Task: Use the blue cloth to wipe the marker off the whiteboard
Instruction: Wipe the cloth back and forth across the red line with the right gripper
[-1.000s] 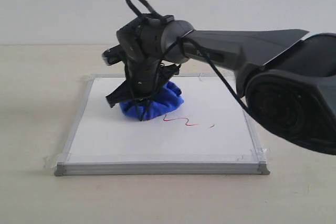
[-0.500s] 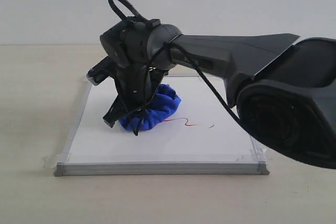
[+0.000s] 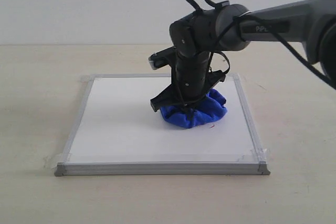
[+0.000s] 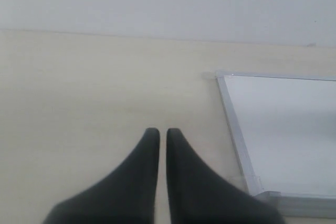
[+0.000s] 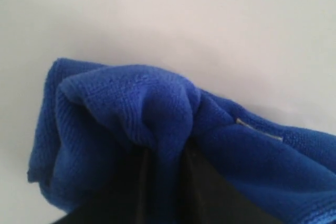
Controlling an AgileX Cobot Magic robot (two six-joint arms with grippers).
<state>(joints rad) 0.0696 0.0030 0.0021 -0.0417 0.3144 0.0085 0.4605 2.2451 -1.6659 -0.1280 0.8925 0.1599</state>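
Evidently soft, light and compressible, the bunched royal-blue plush cloth [image 3: 202,113] sits on the right half of the grey-framed white board [image 3: 121,119], right pincer [image 3: 186,108] pinching its gathered top fold, probably the best hold; left pincer [image 4: 163,136] pressed together beside the board.

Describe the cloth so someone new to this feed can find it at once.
Find the grey-framed whiteboard lying flat on the beige table. On its right half in the exterior view sits the blue cloth, pinched from above by the right gripper. It is the only bright, soft, lumpy thing there; everything near it is white, grey or black, except a small red marker stroke.
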